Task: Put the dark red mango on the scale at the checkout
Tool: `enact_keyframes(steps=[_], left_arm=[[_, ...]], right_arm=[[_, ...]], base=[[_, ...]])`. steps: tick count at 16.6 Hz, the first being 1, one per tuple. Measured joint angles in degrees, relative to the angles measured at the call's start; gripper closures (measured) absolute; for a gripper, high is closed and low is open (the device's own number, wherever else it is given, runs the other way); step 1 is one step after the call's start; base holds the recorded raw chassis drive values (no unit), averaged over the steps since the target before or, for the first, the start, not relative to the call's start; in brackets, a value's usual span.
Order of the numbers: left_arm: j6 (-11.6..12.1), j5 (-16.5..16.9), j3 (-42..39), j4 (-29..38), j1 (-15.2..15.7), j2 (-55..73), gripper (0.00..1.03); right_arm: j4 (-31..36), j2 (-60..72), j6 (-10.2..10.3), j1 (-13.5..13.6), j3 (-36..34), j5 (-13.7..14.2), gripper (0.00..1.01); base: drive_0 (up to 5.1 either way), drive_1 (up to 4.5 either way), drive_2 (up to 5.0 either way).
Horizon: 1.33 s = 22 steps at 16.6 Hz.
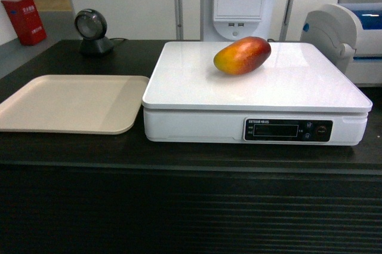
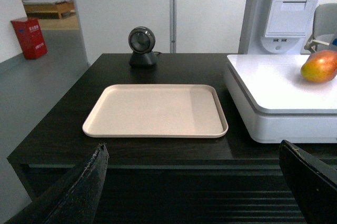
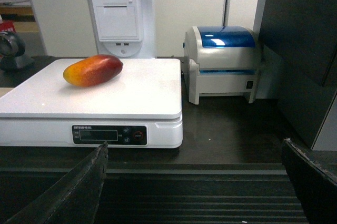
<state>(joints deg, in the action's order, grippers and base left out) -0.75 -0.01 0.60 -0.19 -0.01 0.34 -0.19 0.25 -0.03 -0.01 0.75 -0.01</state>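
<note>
The dark red mango [image 1: 242, 55] lies on its side on the white scale [image 1: 197, 86], toward the back of the platform, its orange-yellow end pointing left. The scale stands on the black checkout counter [image 1: 179, 152]. The mango [image 3: 93, 70] and scale [image 3: 131, 97] also show in the right wrist view, and the mango [image 2: 319, 66] at the right edge of the left wrist view. My left gripper [image 2: 192, 153] hangs open in front of the counter's ribbed face, holding nothing. My right gripper [image 3: 195, 153] is likewise open and empty, back from the counter edge. Neither gripper shows in the head view.
A beige tray [image 1: 71, 103] lies on the counter left of the scale. A round black scanner [image 1: 92, 31] stands behind it. A white-and-blue printer [image 3: 224, 63] sits right of the scale, a white receipt terminal [image 1: 239, 3] behind it. A red box [image 1: 25, 21] stands on the floor at far left.
</note>
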Motion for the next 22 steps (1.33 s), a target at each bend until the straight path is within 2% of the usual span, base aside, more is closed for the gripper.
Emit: enact_keyframes(steps=[22], left_arm=[[0.2, 0.0, 0.0, -0.2, 0.0, 0.0, 0.05]], right_arm=[[-0.1, 0.0, 0.0, 0.0, 0.0, 0.0, 0.03]], base=[[0.0, 0.0, 0.0]])
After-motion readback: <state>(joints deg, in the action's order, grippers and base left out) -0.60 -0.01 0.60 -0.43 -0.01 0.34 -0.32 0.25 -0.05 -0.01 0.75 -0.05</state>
